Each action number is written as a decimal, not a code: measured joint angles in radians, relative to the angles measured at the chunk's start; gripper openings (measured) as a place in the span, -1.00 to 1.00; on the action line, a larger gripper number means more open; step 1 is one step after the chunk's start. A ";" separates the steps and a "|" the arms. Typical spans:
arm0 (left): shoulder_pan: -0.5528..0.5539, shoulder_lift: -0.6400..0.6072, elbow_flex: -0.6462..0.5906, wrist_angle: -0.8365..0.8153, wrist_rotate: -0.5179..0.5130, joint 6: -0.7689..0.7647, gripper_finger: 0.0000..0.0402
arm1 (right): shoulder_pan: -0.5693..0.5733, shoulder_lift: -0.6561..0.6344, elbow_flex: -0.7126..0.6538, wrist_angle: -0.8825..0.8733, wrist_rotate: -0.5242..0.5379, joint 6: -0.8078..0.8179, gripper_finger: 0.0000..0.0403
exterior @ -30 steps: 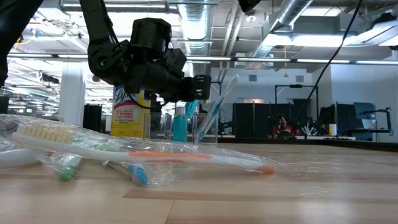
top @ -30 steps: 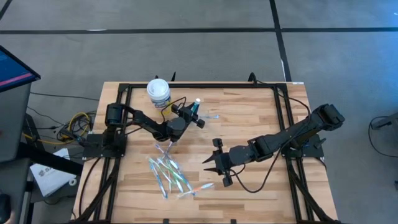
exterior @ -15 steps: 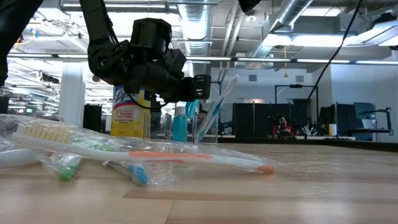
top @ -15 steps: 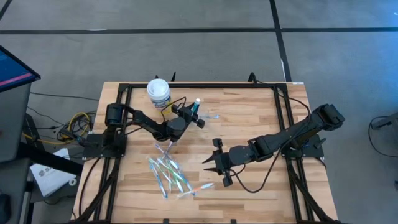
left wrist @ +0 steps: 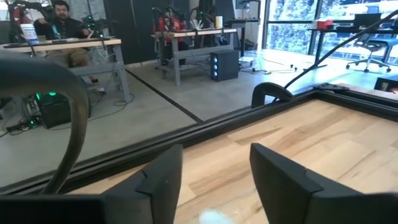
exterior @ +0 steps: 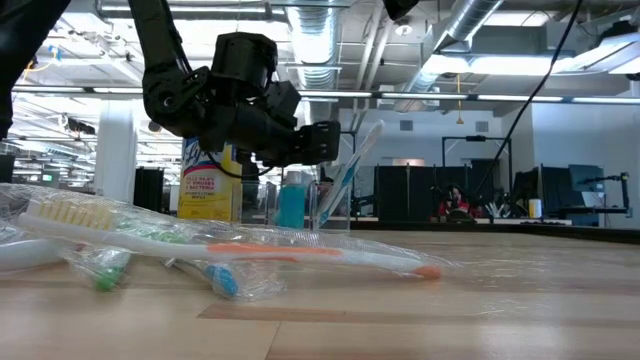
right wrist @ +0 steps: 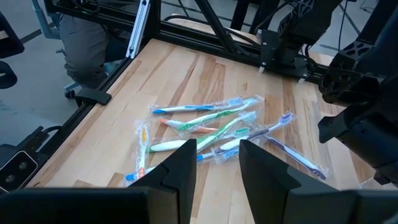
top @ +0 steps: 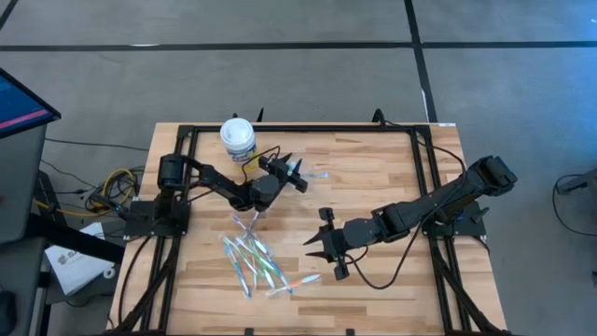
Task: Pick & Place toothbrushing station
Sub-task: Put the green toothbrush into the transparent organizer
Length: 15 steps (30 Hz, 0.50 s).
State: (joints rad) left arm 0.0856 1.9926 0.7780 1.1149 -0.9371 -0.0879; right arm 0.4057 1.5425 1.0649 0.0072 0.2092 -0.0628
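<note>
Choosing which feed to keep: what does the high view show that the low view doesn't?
Only the high view shows the right gripper hovering near the loose toothbrushes, and the whole table. Only the low view shows the blue tube inside the clear cup, below the left gripper. Both show the yellow canister.

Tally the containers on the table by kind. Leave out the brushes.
yellow canister: 1
blue tube: 1
clear cup: 1
Total: 3
</note>
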 joint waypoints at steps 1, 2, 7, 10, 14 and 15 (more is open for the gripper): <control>0.000 0.000 0.000 0.000 0.001 0.000 -0.06 | 0.000 0.000 0.000 0.000 0.000 0.000 -0.45; 0.000 0.000 0.000 0.000 0.001 -0.002 -0.04 | 0.000 0.000 0.000 0.000 0.000 0.000 -0.45; 0.000 0.000 0.000 0.000 0.001 -0.007 -0.04 | 0.000 0.000 0.000 0.000 0.000 0.000 -0.45; 0.000 0.000 0.000 0.000 0.001 -0.007 -0.07 | 0.000 0.000 0.000 0.000 0.000 0.000 -0.45; -0.007 -0.005 0.000 -0.002 0.001 -0.006 -0.10 | 0.000 0.000 0.000 0.000 0.000 0.000 -0.45; -0.009 -0.007 0.000 0.002 0.002 -0.004 -0.11 | 0.000 0.000 0.000 0.000 0.000 0.000 -0.45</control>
State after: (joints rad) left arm 0.0767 1.9860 0.7780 1.1170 -0.9354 -0.0921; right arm 0.4057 1.5425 1.0649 0.0071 0.2095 -0.0628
